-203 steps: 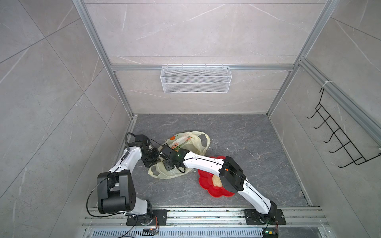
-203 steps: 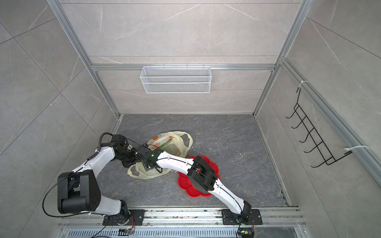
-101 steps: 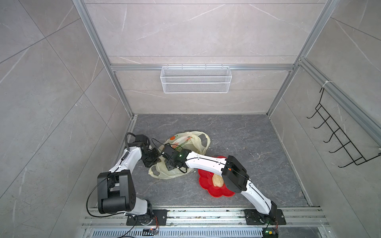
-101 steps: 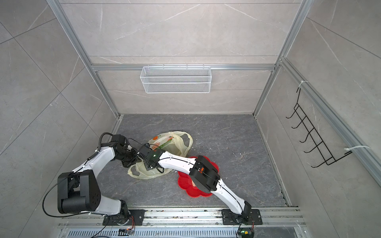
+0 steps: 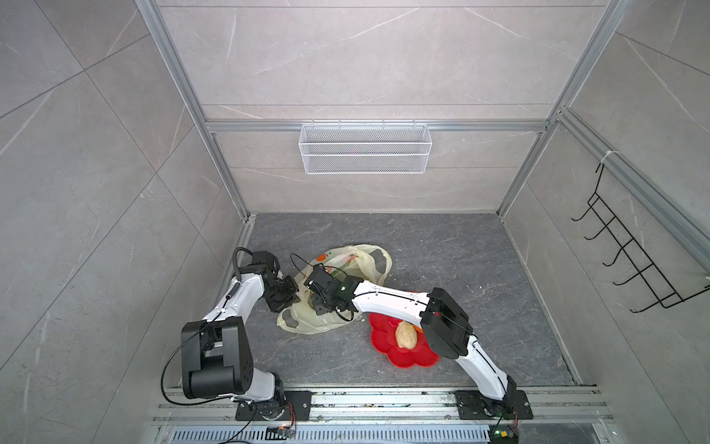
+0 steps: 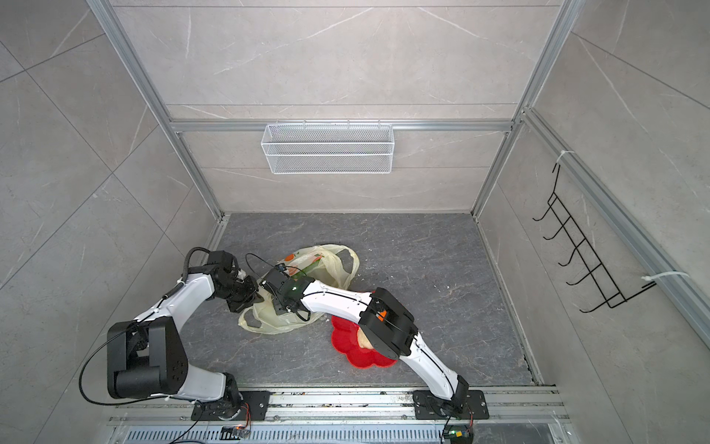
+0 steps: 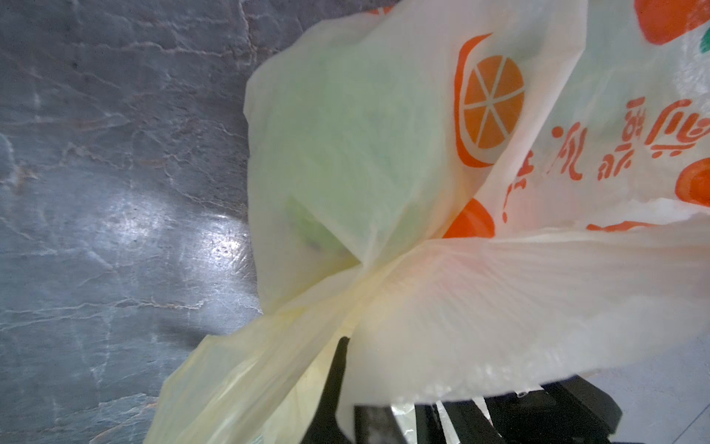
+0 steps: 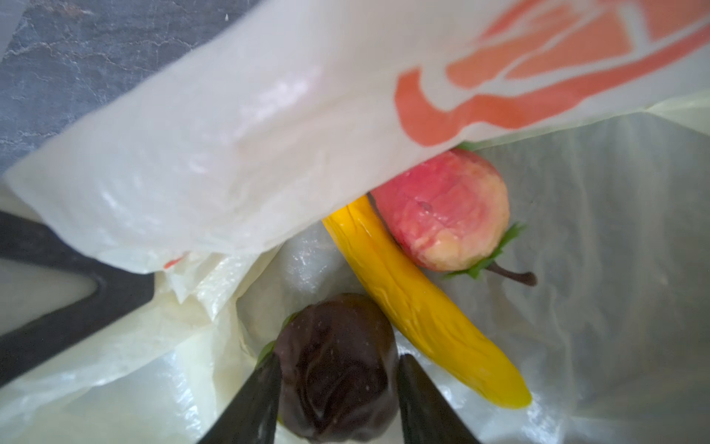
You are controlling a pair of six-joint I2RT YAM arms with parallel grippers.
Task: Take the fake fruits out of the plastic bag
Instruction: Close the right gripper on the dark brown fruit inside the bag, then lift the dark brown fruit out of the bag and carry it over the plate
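Both top views look steeply down from high above the robot's side of the cell. They are far enough off to take in the whole surface (image 5: 442, 250) and the wire basket (image 5: 365, 148) on the far wall, and they share nearly all of it with a small sideways shift. The left wrist camera sits close against the outside of the plastic bag (image 7: 384, 153), while the right wrist camera looks past the right gripper (image 8: 338, 357) into the bag at the fake fruits (image 8: 442, 215).

A red flower-shaped plate (image 5: 407, 357) lies on grey stone (image 5: 442, 250). A white mesh basket (image 5: 365, 150) hangs on the wall (image 5: 384, 57) (black hooks (image 5: 630, 265) on the side wall).
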